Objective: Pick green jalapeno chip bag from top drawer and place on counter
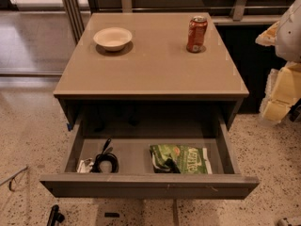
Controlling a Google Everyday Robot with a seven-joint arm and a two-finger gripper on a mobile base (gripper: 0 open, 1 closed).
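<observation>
While the drawer [150,185] stands open, a cable [106,162] lies at its left and the bag [181,158], lettering unreadable, at its right. Above, the counter [155,65] bears a bowl [113,38] and a can [196,34]. The gripper [295,111], at the right edge, is spread.

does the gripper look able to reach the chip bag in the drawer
Likely yes: the top drawer stands open, the green jalapeno chip bag lies uncovered in its right half, and the gripper hangs at the right edge, nothing between.
</observation>
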